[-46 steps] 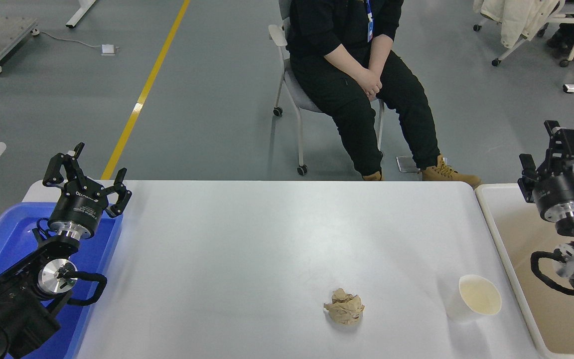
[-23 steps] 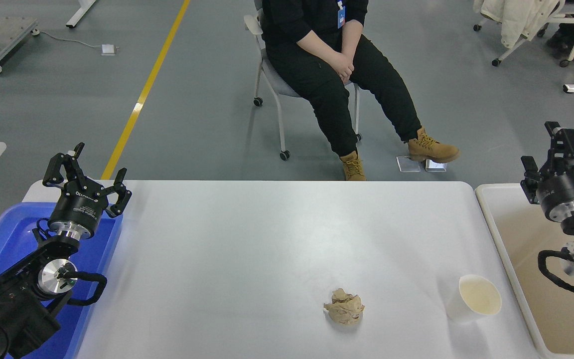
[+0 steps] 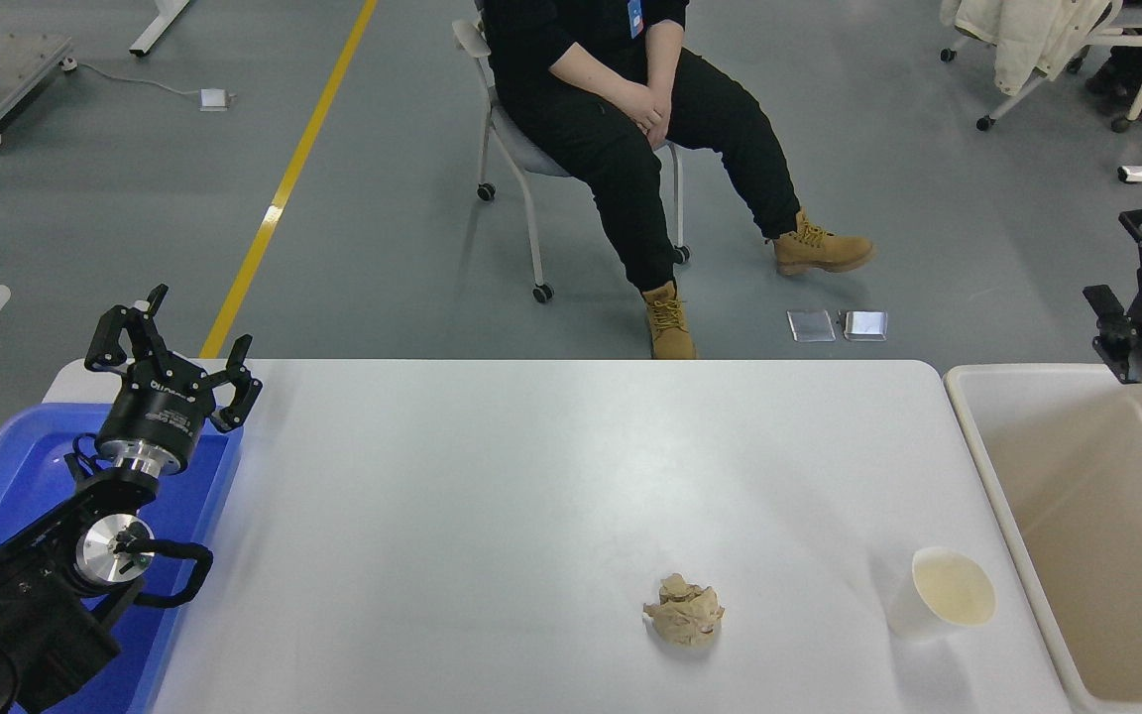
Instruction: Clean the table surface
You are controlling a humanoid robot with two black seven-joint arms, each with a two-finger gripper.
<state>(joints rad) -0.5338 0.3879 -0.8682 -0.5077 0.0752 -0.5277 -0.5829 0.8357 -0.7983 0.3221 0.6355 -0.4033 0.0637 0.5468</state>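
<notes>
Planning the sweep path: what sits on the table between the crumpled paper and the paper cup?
Nothing: in the head view, only bare table surface separates crumpled paper from paper cup.

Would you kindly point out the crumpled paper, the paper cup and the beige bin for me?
Crumpled paper (image 3: 684, 611), head view, middle of the wad.
Paper cup (image 3: 940, 595), head view, inside of its open mouth.
Beige bin (image 3: 987, 476), head view, left rim.
</notes>
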